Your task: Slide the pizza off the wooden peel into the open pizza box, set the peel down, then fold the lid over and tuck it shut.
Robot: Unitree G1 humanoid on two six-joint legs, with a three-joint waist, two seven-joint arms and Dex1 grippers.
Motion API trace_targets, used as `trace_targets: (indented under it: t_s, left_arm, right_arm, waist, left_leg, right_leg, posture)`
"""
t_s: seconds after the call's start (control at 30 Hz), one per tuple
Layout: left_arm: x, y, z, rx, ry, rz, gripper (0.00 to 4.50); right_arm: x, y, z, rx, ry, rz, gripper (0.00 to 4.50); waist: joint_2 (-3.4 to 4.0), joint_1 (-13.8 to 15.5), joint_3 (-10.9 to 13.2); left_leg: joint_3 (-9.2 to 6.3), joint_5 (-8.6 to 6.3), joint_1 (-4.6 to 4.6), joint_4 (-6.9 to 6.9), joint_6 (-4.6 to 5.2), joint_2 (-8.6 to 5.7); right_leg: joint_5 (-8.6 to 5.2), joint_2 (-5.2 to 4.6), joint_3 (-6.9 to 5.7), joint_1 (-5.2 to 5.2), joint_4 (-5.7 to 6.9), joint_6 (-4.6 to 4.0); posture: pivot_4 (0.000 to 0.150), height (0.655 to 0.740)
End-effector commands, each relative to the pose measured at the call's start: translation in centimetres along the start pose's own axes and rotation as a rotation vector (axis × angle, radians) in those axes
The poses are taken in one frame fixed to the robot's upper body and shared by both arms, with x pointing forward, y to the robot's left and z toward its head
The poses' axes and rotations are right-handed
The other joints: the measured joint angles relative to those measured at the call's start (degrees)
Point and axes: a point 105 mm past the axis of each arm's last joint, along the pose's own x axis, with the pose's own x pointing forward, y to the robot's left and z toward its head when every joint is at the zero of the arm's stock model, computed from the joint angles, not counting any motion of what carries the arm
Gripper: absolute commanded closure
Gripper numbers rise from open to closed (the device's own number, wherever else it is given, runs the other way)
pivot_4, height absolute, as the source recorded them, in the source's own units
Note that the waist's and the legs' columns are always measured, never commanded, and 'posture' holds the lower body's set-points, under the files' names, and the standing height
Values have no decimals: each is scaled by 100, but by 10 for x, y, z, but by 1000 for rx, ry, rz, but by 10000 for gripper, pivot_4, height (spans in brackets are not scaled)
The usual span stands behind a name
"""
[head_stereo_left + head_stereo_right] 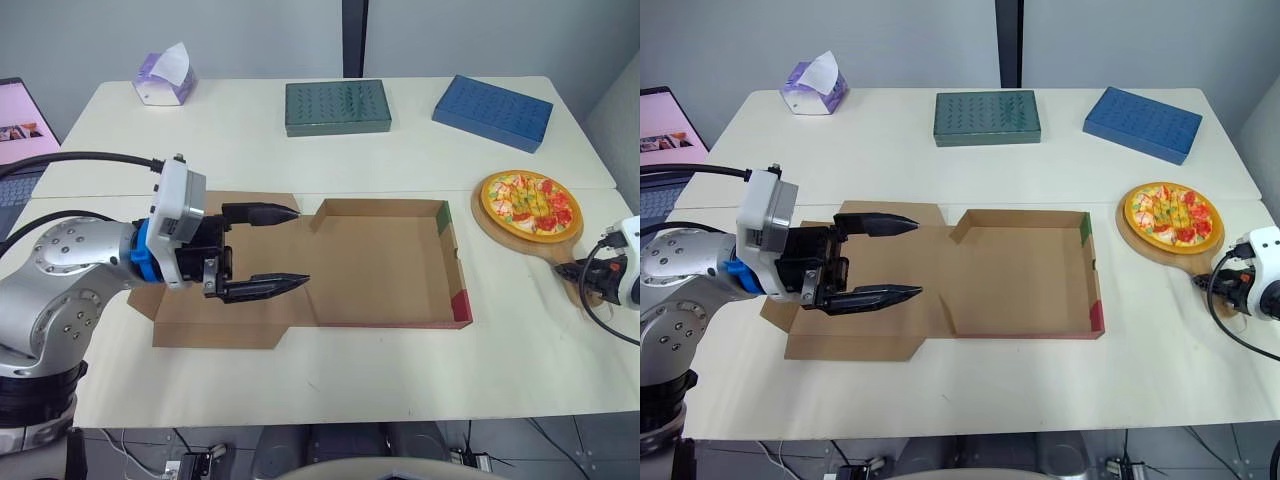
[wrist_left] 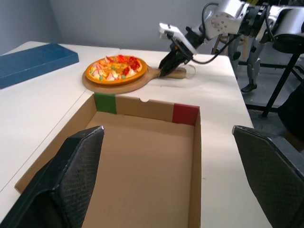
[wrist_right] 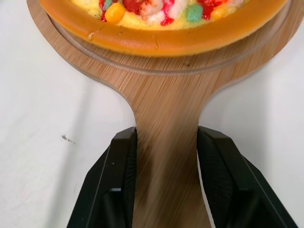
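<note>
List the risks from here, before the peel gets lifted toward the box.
The right end effector grips the peel only by its narrow handle. With the pizza far out, the peel may twist and spill it early.
The open left end effector hangs over the box by its lid and may block the slide.

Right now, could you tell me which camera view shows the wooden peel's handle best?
The right wrist view: the handle sits large and central, with the right gripper clamped on both its sides. The left wrist view shows it far off, partly behind that gripper; the eye views show a short stretch beside the gripper.
</note>
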Motion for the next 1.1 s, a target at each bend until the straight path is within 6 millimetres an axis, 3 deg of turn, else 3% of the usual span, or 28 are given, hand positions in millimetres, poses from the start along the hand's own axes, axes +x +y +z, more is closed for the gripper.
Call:
trace_targets:
  t_s: [0.03,0.47,0.93,1.1]
  left_arm:
    - [-5,1,7,44,-3,26,0]
    - [-9,2,7,43,-5,41,0]
    - [-29,6,-4,8,42,128,0]
    - [-33,5,-8,0,57,145,0]
  right_arm:
    - [-16,-3,44,-76,-163,-14,29085]
    - [-23,3,68,-130,-246,8,29087]
    - [-45,53,116,-377,-355,201,29087]
    - [-46,69,121,-431,-346,270,29087]
  waist:
    - [3,0,1]
    - [14,14,6]
    - [27,-17,11]
    - [27,-20,11]
  left_leg:
    - [0,0,0,0,0,0]
    - [-3,2,-93,10,-2,-2]
    - [-2,2,-100,11,-1,-2]
    - [-3,2,-100,11,-1,-2]
  right_leg:
    - [0,0,0,0,0,0]
    - [4,0,1,-96,14,1]
    - [4,0,2,-104,15,1]
    - [4,0,1,-104,15,1]
  posture:
    - [1500,7400]
    - [1500,7400]
    - [1500,7400]
    - [1500,7400]
